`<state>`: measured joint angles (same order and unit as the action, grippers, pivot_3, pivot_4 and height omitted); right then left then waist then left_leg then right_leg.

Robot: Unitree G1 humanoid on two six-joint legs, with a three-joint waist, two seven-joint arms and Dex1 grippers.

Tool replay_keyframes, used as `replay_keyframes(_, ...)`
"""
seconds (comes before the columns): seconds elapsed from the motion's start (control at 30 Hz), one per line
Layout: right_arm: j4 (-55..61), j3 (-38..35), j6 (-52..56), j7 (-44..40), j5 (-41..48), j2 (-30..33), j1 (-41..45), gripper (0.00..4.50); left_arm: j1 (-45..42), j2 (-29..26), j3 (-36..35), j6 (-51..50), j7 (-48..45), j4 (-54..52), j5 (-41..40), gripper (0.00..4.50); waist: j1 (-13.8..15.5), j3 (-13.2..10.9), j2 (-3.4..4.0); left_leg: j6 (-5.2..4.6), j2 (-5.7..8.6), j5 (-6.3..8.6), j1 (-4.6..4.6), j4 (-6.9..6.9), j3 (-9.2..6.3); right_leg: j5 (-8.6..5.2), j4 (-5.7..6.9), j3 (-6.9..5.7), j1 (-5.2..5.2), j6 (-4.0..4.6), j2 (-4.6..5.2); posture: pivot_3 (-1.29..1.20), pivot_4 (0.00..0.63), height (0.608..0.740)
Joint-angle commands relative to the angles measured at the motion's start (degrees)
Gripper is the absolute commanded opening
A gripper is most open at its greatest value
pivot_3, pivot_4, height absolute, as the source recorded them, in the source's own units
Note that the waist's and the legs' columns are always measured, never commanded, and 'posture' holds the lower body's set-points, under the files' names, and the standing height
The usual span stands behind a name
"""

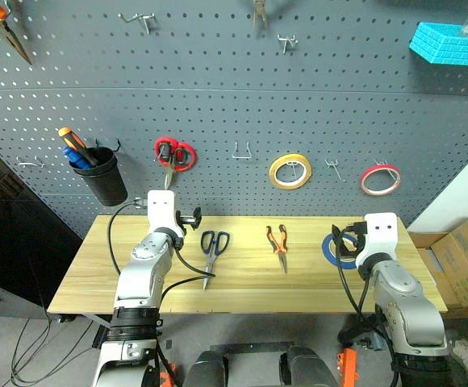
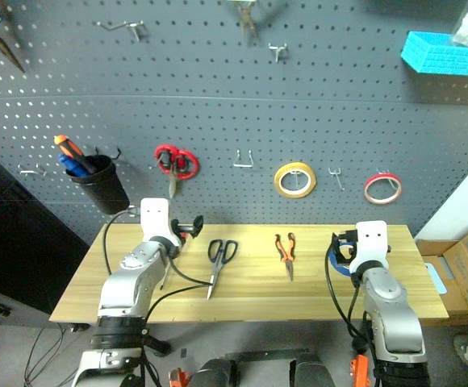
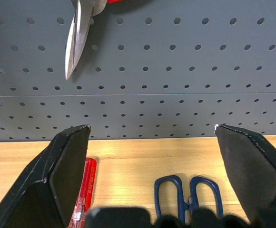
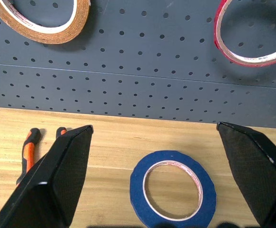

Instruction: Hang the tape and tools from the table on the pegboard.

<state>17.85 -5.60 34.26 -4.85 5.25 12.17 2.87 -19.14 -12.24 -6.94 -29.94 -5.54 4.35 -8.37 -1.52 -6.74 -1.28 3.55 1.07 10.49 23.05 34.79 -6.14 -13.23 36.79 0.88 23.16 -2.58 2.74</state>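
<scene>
My left gripper (image 3: 150, 156) hangs over the left part of the table (image 1: 242, 290), its two black fingers (image 3: 64, 175) spread wide apart with nothing between them. Just beyond and below it lie the dark-blue-handled scissors (image 1: 212, 251), flat on the wood with the handles toward the pegboard (image 1: 242, 97) and the blades pointing to the near edge. In my left wrist view the red-handled screwdriver (image 3: 83, 190) lies beside the scissors, partly hidden by one finger.

My right gripper (image 4: 154, 156) hovers over the right part of the table, its fingers likewise standing wide apart and empty. The blue tape (image 4: 172, 194) lies flat on the wood directly ahead of it, between the lines of the two fingers but not touched by them. The orange-and-black pliers (image 1: 278, 244) rest near the middle of the table, between the scissors and the tape, handles toward the far side.

On the pegboard above the far edge hang red-handled scissors (image 1: 173, 156), a yellow roll (image 1: 290, 171) and a red roll (image 1: 380, 179), each on its own hook. A black cup (image 1: 102, 176) at the left holds an orange-and-black-handled screwdriver (image 1: 75, 143). A bare hook (image 1: 243, 151) sits between the red scissors and the yellow roll.
</scene>
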Motion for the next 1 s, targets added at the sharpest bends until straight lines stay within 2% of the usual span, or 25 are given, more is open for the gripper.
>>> replay_keyframes(0.03, 1.7, -0.8, -1.3, 0.1, -0.2, 0.2, 0.5, 4.50, -1.2, -1.0, 0.5, 0.1, 0.1, -2.6, 1.2, 4.48, 0.0, 0.0, 0.00, 0.00, 0.00, 0.00, 0.00, 0.00, 0.00, 0.00, 0.00, 0.00, 0.00, 0.00, 0.00, 0.01, 0.071, 0.740)
replay_keyframes(0.8, 1.5, -0.6, -1.2, -0.1, -0.2, 0.4, 0.8, 4.50, -0.9, -0.4, -0.9, 0.7, 0.0, -2.3, 0.4, 4.48, 0.0, 0.0, 0.00, 0.00, 0.00, 0.00, 0.00, 0.00, 0.00, 0.00, 0.00, 0.00, 0.00, 0.00, 0.00, 0.01, 0.074, 0.740)
replay_keyframes(1.0, 2.0, -0.3, -0.8, -0.7, -0.4, 1.2, 0.6, 4.50, -1.0, 0.1, -0.7, 0.4, 0.2, -2.5, 0.3, 4.48, 0.0, -0.1, -0.02, 0.00, 0.00, 0.00, 0.00, 0.00, 0.00, 0.00, 0.00, 0.00, 0.00, 0.00, 0.00, 0.01, 0.091, 0.740)
